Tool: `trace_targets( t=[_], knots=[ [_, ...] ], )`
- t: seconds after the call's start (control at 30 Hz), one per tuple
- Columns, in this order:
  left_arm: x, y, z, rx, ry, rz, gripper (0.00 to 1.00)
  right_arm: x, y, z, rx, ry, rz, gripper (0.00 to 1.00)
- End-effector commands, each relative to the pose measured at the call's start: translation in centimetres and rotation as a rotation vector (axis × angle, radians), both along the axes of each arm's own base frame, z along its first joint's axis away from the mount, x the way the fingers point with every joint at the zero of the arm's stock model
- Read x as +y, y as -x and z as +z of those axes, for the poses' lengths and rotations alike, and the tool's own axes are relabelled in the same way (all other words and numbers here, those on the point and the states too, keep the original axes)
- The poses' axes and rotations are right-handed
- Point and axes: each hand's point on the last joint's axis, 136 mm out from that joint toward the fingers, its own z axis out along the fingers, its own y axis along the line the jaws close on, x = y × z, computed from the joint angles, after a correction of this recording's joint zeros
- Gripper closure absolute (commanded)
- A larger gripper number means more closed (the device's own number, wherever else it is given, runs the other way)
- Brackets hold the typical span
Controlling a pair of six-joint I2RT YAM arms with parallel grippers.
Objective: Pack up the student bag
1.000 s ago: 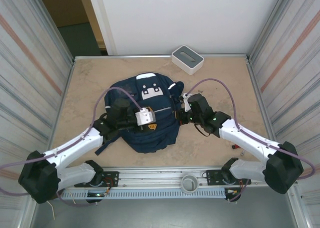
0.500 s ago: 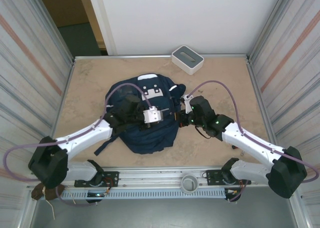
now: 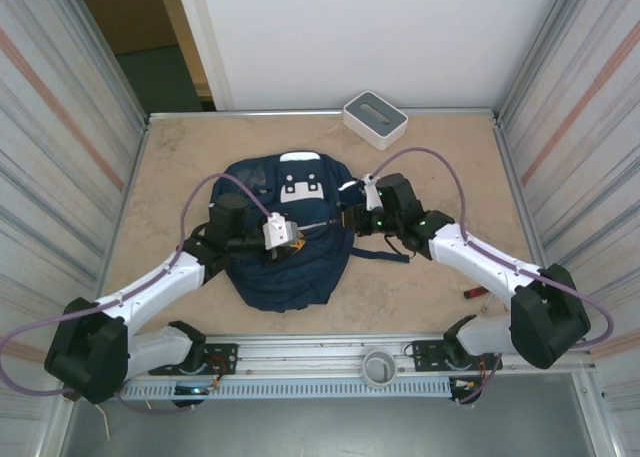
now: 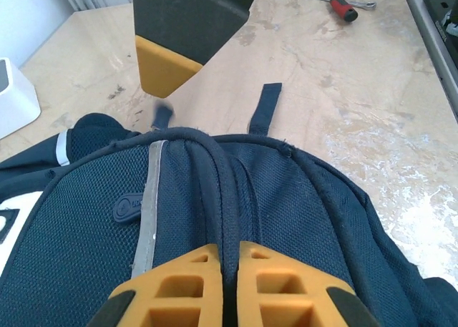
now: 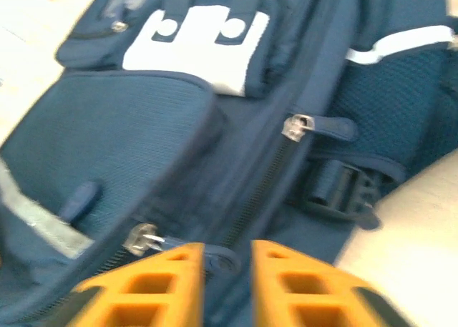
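L gripper (image 4: 229, 266): jaws closed tight, pinching a raised seam ridge on the student bag (image 3: 290, 272), which lies mid-table. R gripper (image 5: 227, 270): jaws a narrow slit apart at bag's R side, zip pull (image 5: 143, 237) just beside; blurred, can't tell if touching. Bare table (image 3: 440, 167) all round bag, widest at R. Loose strap (image 4: 265, 106) trails off bag edge. White-grey box (image 3: 375, 118) by far wall and red screwdriver (image 3: 473, 294) near R arm are both well apart from bag.

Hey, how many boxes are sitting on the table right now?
1. The white-grey box sits at the far edge of the table, beyond the backpack and apart from it. Another could be hidden under the backpack.
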Motion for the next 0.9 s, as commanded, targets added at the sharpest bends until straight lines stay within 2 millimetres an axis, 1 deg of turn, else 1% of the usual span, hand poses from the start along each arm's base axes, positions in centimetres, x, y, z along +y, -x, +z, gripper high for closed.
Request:
trace_targets(
  t=[0.0,0.1,0.2,0.27,0.37,0.4,0.53,0.6,0.63,0.7,0.77,0.8,0.83,0.87],
  knots=[
    [-1.5,0.8,3.3,-0.063,0.109,-0.101,1.0,-3.5,0.4,-0.7,0.075,0.003,-0.078,0.61],
    [-1.8,0.9,2.9,-0.061,0.117,-0.113,1.0,-5.5,-0.8,-1.4,0.167,-0.077,-0.199,0.54],
    [-2.7,0.8,2.8,-0.06,0.121,-0.138,1.0,-6.9,-3.0,-2.6,0.224,-0.114,-0.308,0.5],
    [-3.8,0.6,2.9,-0.069,0.11,-0.172,1.0,-7.7,-4.4,-3.4,0.261,-0.135,-0.361,0.49],
    [-6.0,0.6,3.2,-0.083,0.085,-0.245,1.0,-9.2,-5.8,-4.5,0.29,-0.161,-0.423,0.49],
    [-6.7,0.6,3.5,-0.088,0.087,-0.267,1.0,-9.4,-6.2,-4.8,0.3,-0.179,-0.427,0.48],
    [-9.3,0.5,4.2,-0.106,0.101,-0.348,1.0,-8.5,-6.7,-6.6,0.385,-0.234,-0.376,0.47],
    [-10.1,0.6,3.9,-0.104,0.087,-0.379,1.0,-8.9,-6.5,-7.1,0.395,-0.226,-0.387,0.46],
    [-10.4,0.8,3.4,-0.096,0.071,-0.39,1.0,-9.5,-6.4,-7.2,0.385,-0.206,-0.409,0.46],
    [-10.3,1.0,2.3,-0.079,0.032,-0.396,1.0,-11.2,-6.0,-7.3,0.358,-0.16,-0.46,0.46],
    [-9.5,0.9,0.8,-0.064,-0.018,-0.364,1.0,-12.6,-5.5,-7.1,0.333,-0.119,-0.499,0.46],
    [-8.9,0.7,0.2,-0.059,-0.036,-0.336,0.99,-12.9,-5.3,-6.9,0.322,-0.104,-0.507,0.46],
    [-8.1,0.2,-0.2,-0.047,-0.045,-0.291,0.96,-13.1,-5.1,-6.7,0.312,-0.09,-0.51,0.45],
    [-7.5,-0.5,-0.4,-0.041,-0.044,-0.243,0.9,-13.2,-5.0,-6.5,0.301,-0.078,-0.505,0.45]
  ],
)
